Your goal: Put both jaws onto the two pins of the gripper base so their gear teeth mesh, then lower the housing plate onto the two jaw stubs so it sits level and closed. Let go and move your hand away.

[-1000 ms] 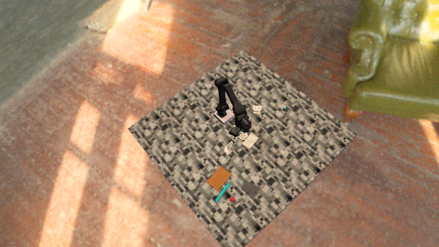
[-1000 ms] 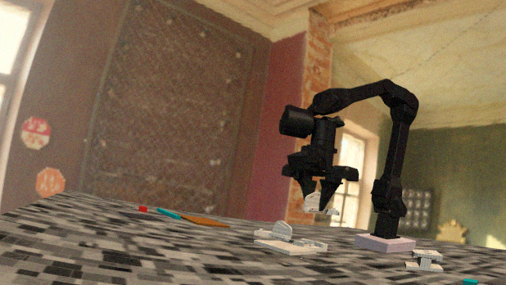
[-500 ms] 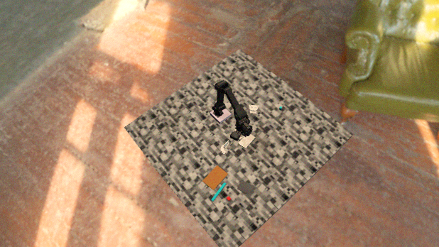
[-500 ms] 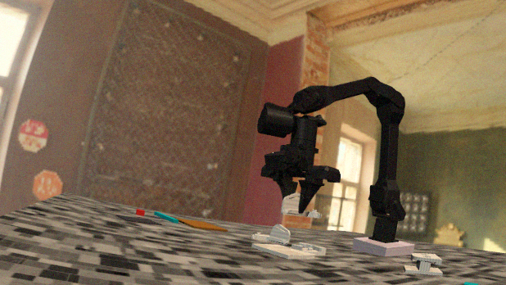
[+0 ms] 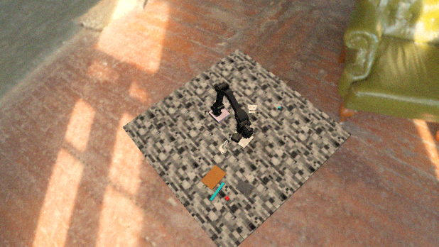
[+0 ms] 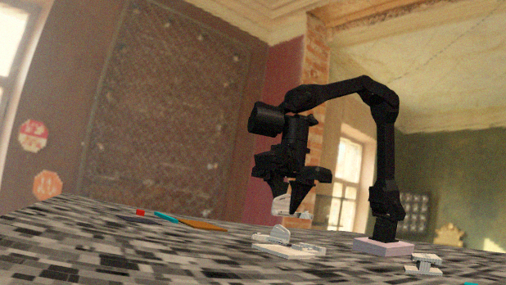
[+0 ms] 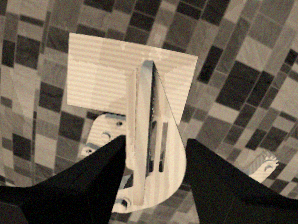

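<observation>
My gripper (image 6: 286, 205) (image 7: 156, 143) is shut on a white jaw (image 6: 280, 205) (image 7: 142, 115), its thin upright wall between the fingers, held in the air above the gripper base. The gripper base (image 5: 244, 143) (image 6: 282, 251) (image 7: 95, 65) lies on the mat, a pale rectangular plate with a rounded part beside it, partly hidden under the held jaw in the wrist view. The other white jaw (image 5: 223, 147) (image 6: 281, 233) (image 7: 261, 168) lies loose beside the base, gear teeth at one end. A white part (image 5: 252, 107) (image 6: 426, 258), probably the housing plate, stands apart near the arm's pink foot.
An orange plate (image 5: 213, 177) (image 6: 202, 224), a teal bar (image 5: 217, 191) (image 6: 166, 217), a dark square (image 5: 245, 187) and a red cube (image 5: 227, 198) (image 6: 140, 212) lie beyond the loose jaw, away from the arm's pink foot (image 5: 220, 116) (image 6: 382, 246). A small teal piece (image 5: 279, 107) lies past the housing plate.
</observation>
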`<state>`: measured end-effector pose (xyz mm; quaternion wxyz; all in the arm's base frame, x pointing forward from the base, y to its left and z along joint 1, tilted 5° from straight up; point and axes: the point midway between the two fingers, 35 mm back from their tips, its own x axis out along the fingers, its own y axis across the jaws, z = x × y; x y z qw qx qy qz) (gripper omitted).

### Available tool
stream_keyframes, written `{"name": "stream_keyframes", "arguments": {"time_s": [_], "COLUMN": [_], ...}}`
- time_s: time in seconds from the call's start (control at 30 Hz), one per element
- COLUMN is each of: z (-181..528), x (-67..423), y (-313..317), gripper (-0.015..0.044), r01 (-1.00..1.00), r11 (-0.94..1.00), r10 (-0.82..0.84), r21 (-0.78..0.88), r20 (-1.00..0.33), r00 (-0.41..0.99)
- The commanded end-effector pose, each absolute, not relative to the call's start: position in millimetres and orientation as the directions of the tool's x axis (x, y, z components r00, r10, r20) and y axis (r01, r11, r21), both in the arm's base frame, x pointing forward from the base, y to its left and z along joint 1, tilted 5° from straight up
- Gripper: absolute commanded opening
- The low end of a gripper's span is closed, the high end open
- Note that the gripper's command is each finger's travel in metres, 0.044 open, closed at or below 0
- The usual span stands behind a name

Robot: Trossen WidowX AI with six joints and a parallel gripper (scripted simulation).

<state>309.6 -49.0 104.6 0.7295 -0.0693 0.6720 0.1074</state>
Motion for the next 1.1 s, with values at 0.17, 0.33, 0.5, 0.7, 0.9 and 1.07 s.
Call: {"name": "stream_keyframes", "arguments": {"time_s": [0.17,0.33,0.5,0.7,0.9,1.07], "z": [104,104,105,105,100,92], "x": [310,310,311,311,311,312], "y": [-48,-48,-49,-49,-48,-48], "gripper": [0.0134,0.0134,0.0134,0.0134,0.0134,0.0134], "r01": [-0.235,-0.235,-0.235,-0.235,-0.235,-0.236], "r11": [0.971,0.971,0.971,0.971,0.971,0.971], "r10": [0.067,0.067,0.067,0.067,0.067,0.067], "r21": [0.048,0.048,0.048,0.048,0.048,0.048], "r20": [-0.995,-0.995,-0.995,-0.995,-0.995,-0.995], "r00": [0.074,0.074,0.074,0.074,0.074,0.074]}}
